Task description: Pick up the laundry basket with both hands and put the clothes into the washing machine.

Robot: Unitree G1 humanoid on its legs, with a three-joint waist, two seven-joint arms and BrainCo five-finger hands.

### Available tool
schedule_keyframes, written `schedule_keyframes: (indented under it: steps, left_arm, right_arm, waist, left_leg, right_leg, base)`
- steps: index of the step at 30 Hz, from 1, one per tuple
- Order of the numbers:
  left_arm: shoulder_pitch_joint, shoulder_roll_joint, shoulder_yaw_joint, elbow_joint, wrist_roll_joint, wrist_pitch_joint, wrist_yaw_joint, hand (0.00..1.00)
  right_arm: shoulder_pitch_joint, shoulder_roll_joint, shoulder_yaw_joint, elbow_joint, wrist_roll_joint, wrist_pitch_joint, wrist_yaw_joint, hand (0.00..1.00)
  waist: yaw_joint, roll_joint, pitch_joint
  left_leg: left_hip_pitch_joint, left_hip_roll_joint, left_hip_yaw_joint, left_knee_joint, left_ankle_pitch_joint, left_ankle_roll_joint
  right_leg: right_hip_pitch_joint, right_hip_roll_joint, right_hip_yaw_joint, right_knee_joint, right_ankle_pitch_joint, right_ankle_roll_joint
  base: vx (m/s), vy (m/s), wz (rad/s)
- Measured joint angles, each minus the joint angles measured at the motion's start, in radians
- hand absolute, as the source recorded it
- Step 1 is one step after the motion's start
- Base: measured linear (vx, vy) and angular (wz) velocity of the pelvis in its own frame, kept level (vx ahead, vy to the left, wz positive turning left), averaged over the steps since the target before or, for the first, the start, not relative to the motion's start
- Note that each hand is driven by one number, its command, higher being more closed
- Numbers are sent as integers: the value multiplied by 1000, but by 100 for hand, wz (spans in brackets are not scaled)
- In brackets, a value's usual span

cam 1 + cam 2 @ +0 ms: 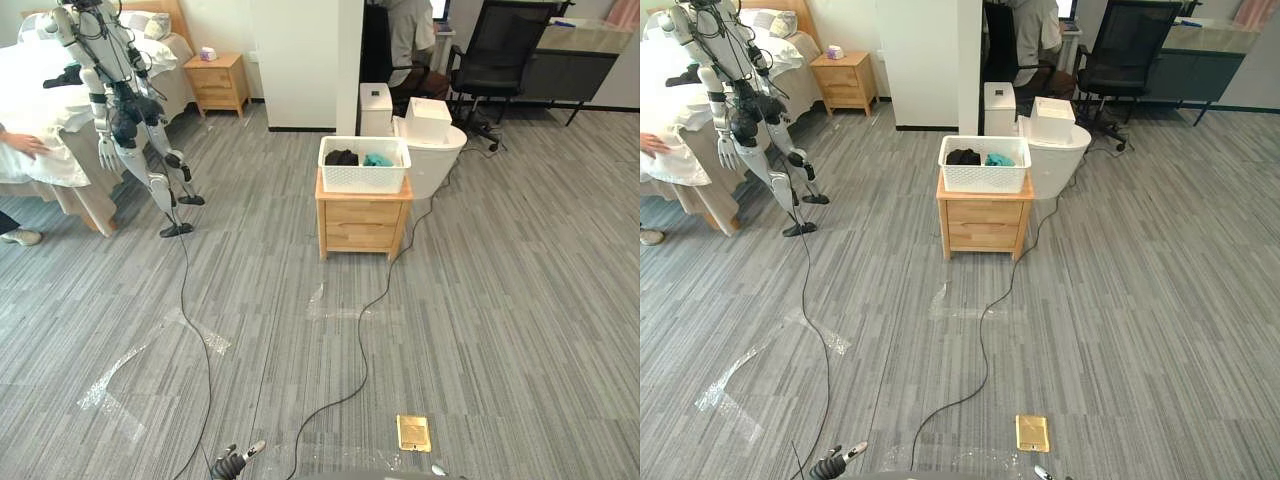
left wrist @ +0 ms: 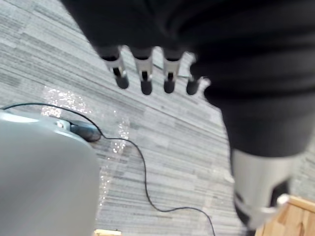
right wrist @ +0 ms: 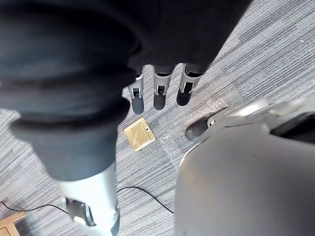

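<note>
While both arms hang at my sides, my left hand point(image 2: 145, 78) and my right hand point(image 3: 160, 92) are fully open, angled down over the floor point(image 1: 500, 330) and holding nothing. The white laundry basket point(image 1: 363, 178) sits well ahead, covering the top of a wooden nightstand point(image 1: 362, 225) edge to edge, dark and teal clothes point(image 1: 343, 157) inside, a white toilet point(image 1: 437, 160) just behind its right back corner. I should walk up square to the nightstand's front edge, then grip the basket's two short ends evenly so it lifts level.
</note>
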Motion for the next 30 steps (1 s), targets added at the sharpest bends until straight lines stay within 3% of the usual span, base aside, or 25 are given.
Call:
schedule_keyframes:
  steps: [30]
  left_arm:
    - [-14,3,0,17,-48,1,-39,0]
  right_arm:
    - [-34,17,-25,10,-4,0,26,0]
  waist:
    - [0,-3,33]
  left_leg:
    - [27,1,-4,-5,0,-1]
  right_leg:
    - [39,-1,-18,-12,-5,13]
  base:
    - [-37,-19,1]
